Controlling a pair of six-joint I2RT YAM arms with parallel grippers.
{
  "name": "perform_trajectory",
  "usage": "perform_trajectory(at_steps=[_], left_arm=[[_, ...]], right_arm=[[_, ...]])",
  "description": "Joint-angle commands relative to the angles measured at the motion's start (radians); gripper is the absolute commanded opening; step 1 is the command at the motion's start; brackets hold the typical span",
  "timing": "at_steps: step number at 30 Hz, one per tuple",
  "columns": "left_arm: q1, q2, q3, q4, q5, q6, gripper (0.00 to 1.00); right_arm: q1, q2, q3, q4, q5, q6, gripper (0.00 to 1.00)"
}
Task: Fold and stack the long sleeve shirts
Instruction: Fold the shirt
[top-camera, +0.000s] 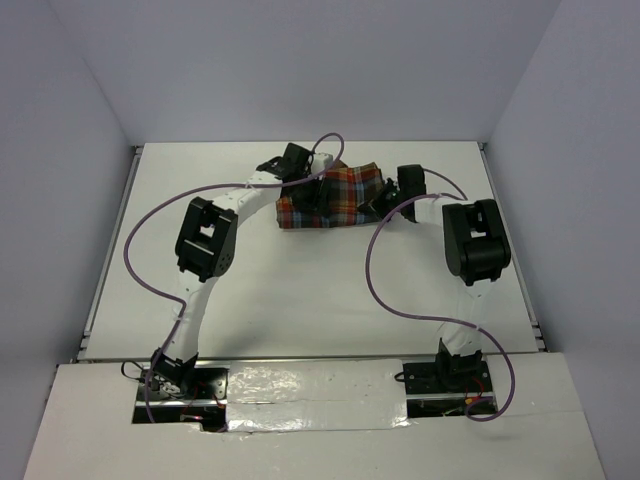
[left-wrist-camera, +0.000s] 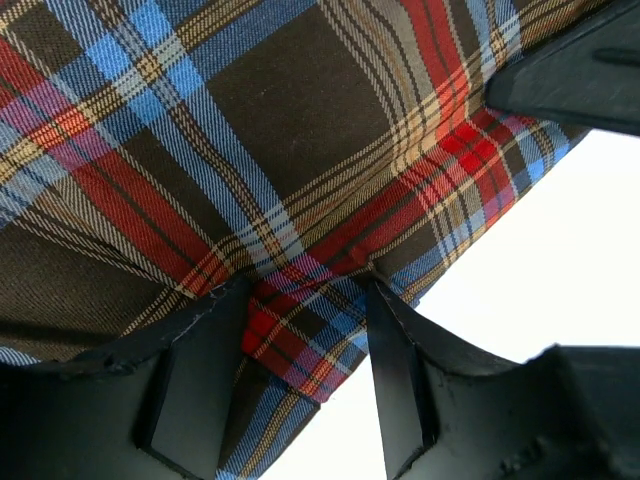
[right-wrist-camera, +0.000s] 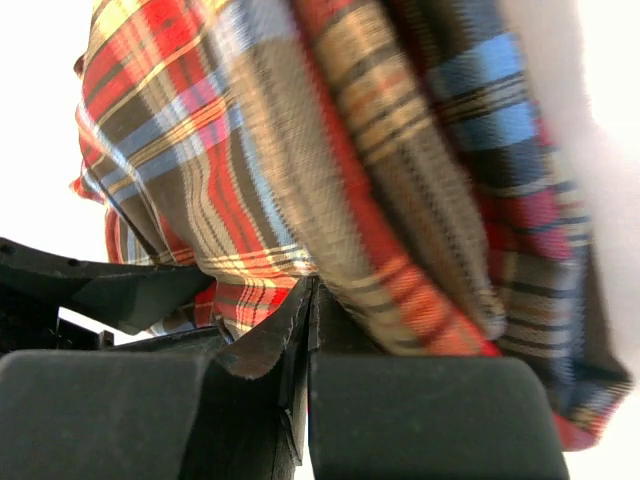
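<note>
The plaid flannel shirt (top-camera: 335, 198), red-orange, dark brown and light blue, lies bunched in a small heap at the far middle of the white table (top-camera: 300, 290). My left gripper (top-camera: 314, 192) is on the heap's left part. In the left wrist view its fingers stand apart (left-wrist-camera: 305, 290) with a fold of the plaid cloth (left-wrist-camera: 290, 340) between them. My right gripper (top-camera: 376, 202) is at the heap's right edge. In the right wrist view its fingers are pressed together (right-wrist-camera: 310, 290) with the shirt (right-wrist-camera: 300, 160) caught at the tips and rising above them.
The table's far wall is just behind the heap. Purple cables (top-camera: 375, 270) loop over the table from both arms. The other arm's black gripper shows at the left of the right wrist view (right-wrist-camera: 100, 290) and at the upper right of the left wrist view (left-wrist-camera: 570, 70).
</note>
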Motion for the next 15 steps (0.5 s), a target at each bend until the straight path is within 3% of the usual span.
perform_trajectory(at_steps=[1, 15], left_arm=[[0.022, 0.012, -0.054, -0.019, -0.080, 0.046, 0.64], [0.076, -0.077, -0.097, -0.010, -0.106, 0.128, 0.68]], right_arm=[[-0.017, 0.024, -0.016, -0.018, 0.061, 0.002, 0.00], [-0.030, -0.096, -0.072, -0.119, 0.120, -0.008, 0.00]])
